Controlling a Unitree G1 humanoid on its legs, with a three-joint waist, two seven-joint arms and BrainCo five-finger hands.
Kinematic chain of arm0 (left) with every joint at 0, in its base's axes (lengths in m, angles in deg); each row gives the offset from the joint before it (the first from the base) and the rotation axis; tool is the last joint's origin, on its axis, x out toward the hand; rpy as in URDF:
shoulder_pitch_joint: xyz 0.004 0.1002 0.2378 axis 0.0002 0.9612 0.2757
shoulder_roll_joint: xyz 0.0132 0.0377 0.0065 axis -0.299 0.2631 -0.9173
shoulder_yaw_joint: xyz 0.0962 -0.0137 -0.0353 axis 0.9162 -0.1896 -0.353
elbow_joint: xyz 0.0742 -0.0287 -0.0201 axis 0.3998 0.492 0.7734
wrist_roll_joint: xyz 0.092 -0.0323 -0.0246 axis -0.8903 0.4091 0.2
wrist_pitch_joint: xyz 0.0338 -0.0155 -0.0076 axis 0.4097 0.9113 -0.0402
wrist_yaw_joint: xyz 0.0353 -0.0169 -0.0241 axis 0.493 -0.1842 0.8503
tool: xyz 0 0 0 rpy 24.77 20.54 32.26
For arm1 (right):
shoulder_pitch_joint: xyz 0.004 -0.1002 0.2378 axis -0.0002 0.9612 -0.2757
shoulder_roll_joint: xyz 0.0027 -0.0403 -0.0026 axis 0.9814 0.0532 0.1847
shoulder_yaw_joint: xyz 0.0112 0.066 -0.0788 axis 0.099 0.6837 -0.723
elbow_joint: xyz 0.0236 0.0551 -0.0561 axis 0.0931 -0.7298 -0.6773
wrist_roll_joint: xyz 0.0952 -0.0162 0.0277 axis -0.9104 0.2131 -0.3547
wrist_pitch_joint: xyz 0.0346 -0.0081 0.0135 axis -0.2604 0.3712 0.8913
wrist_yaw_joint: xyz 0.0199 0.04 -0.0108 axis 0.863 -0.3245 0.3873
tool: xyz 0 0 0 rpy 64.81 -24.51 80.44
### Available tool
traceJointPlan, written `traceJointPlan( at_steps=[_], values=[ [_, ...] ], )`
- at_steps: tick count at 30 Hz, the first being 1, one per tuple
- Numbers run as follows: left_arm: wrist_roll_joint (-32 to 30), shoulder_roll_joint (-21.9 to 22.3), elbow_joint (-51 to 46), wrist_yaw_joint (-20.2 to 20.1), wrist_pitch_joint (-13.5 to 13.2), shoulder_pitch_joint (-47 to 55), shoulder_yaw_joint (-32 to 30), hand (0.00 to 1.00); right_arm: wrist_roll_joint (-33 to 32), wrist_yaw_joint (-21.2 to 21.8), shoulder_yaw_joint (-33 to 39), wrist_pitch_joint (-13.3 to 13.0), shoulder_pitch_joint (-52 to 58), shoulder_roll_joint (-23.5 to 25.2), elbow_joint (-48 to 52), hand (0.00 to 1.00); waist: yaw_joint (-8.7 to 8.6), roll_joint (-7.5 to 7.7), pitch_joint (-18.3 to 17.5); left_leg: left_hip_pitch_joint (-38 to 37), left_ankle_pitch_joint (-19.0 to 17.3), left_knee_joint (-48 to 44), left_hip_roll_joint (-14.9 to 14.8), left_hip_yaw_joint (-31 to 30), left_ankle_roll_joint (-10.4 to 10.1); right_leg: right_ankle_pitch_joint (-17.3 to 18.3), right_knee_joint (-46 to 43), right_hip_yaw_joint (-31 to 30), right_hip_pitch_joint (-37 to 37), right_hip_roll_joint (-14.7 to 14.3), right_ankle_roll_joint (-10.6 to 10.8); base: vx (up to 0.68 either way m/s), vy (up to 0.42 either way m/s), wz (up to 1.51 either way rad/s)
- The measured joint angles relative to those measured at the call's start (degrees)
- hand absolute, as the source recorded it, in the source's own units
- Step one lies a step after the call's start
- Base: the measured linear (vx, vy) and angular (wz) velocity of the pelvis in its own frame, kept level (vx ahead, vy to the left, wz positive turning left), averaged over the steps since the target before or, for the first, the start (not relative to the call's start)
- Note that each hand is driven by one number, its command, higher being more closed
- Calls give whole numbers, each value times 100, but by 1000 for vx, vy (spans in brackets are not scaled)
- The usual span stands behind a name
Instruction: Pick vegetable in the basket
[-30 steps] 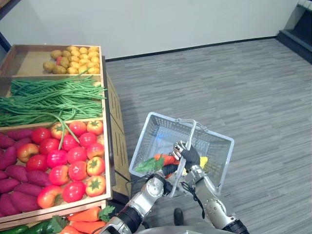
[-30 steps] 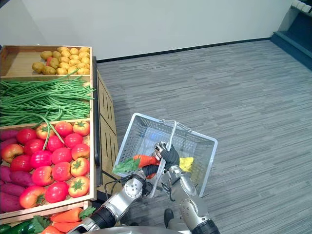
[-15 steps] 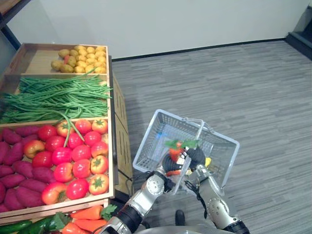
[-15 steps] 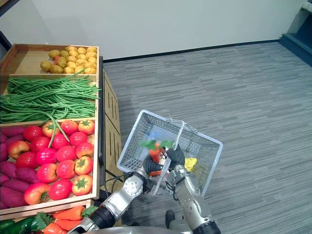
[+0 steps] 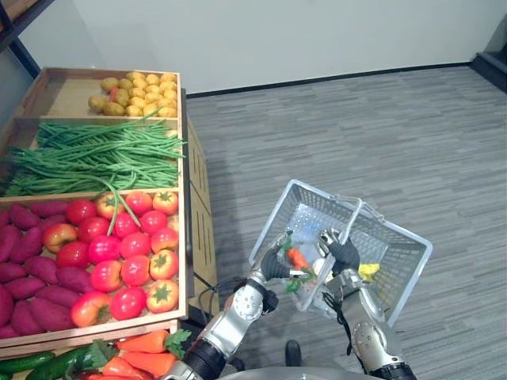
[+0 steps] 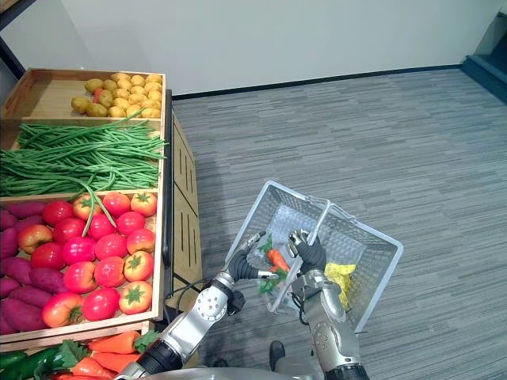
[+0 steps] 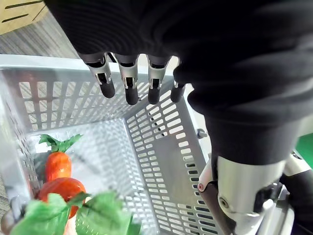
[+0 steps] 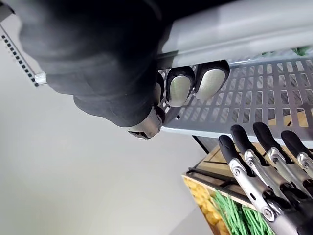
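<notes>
A grey plastic basket [image 5: 382,225] hangs in front of me, right of the produce stand. My right hand [image 5: 342,253] is curled round its handle [image 8: 244,34], as the right wrist view shows. My left hand [image 5: 273,261] hovers at the basket's near-left rim with fingers [image 7: 129,81] straight and nothing in them. An orange carrot [image 5: 298,258] with green leaves sits inside the basket just past those fingers. The left wrist view shows this carrot [image 7: 57,165] beside another orange-red vegetable [image 7: 63,188] near the basket's slotted wall [image 7: 161,147]. A yellow item [image 5: 368,271] also lies in the basket.
A wooden produce stand on my left holds potatoes [image 5: 135,85], green beans [image 5: 95,154], tomatoes [image 5: 119,245], purple sweet potatoes [image 5: 32,277] and, nearest me, carrots [image 5: 135,348]. Grey plank floor [image 5: 380,134] spreads to the right and ahead.
My left hand carried the carrot up over the basket, then opened; the carrot now sits inside. The basket shows further right, and the camera has shifted a little.
</notes>
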State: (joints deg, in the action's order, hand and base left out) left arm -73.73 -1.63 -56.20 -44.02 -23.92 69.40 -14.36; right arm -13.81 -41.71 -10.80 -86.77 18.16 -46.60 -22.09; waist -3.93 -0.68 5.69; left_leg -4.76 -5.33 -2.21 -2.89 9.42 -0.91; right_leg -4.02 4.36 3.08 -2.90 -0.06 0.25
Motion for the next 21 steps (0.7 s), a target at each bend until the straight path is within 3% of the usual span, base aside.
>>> traceJointPlan(
  at_steps=[5, 8, 12, 17, 21],
  values=[
    [69, -6, -367, -74, -78, 159, -357, 0, 39, 11, 13, 0, 3, 0, -109, 100, 1, 0, -1, 2, 1, 1, 1, -5, 0, 0, 0, 6, 1, 0, 0, 0, 0, 0],
    [316, -58, -768, -87, -179, 493, -821, 0, 630, 14, 238, 1, 128, -4, -276, 100, 24, 0, -1, 6, 1, 0, 1, -23, 0, 0, 0, 23, -3, 0, 0, -5, 4, 2],
    [878, -257, -1090, -80, -246, 1044, -1915, 0, 1982, 29, 807, 2, 438, -23, -769, 100, 27, -3, -3, -10, 40, 24, 22, -166, -14, 6, 28, 183, -81, 22, 9, -23, 13, 18],
    [1477, -447, -1173, -92, -338, 1533, -2474, 0, 2650, 27, 1148, 10, 533, -148, -1410, 100, 33, -16, -10, -2, 144, 165, 73, -333, -7, 7, 87, 357, -107, 64, 11, -26, 6, 17],
    [1524, -449, -1047, -126, -355, 1646, -2623, 0, 2920, 28, 1158, 14, 595, -162, -1697, 100, 90, -23, -14, 0, 199, 242, 84, -395, -5, 7, 90, 454, -100, 76, 11, -15, 7, 11]
  ],
)
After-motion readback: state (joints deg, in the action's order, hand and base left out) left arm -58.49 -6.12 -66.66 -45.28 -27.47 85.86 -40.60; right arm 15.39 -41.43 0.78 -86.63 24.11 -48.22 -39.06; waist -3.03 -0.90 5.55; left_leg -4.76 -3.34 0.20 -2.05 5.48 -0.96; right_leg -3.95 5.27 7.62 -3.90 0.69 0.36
